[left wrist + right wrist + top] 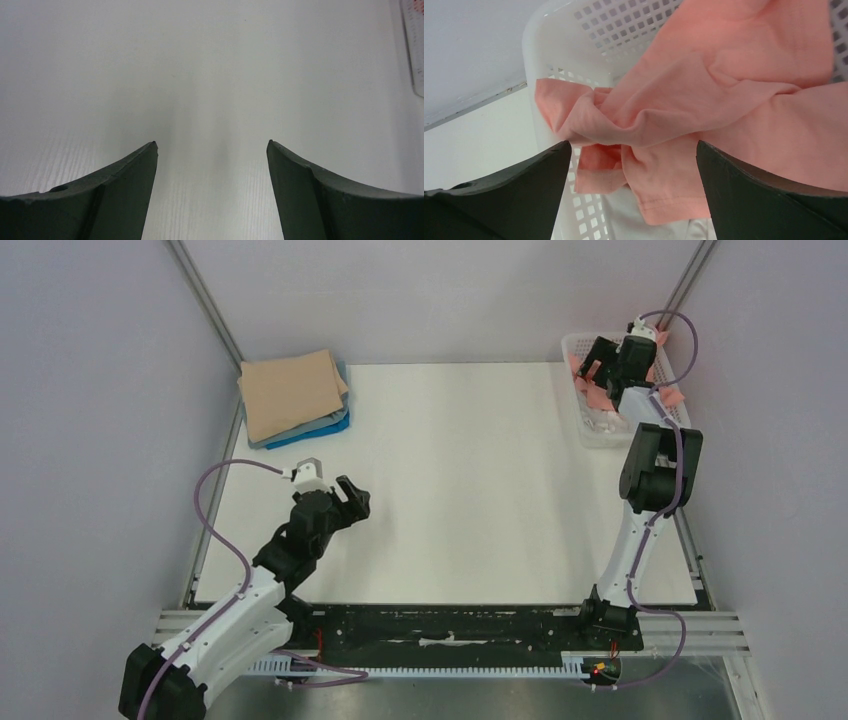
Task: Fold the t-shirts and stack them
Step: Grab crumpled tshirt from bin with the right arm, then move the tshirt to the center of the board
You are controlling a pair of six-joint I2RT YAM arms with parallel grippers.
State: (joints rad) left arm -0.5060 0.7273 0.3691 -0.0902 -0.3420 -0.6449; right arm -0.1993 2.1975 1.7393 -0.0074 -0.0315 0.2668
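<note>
A stack of folded t-shirts (293,397) lies at the table's far left: tan on top, grey and bright blue edges below. A crumpled salmon-pink t-shirt (719,100) hangs over the rim of the white mesh basket (589,30) at the far right (600,395). My right gripper (634,150) hovers over that basket, open, its fingers either side of a bunched fold and hem of the pink cloth. My left gripper (212,145) is open over bare table near the front left (352,502), nothing between its fingers.
The white mesh basket (612,430) stands at the table's far right edge, with pale cloth (649,225) showing under the pink tee. Grey walls and slanted metal posts (205,300) close in the back and sides. A black rail (450,625) runs along the near edge.
</note>
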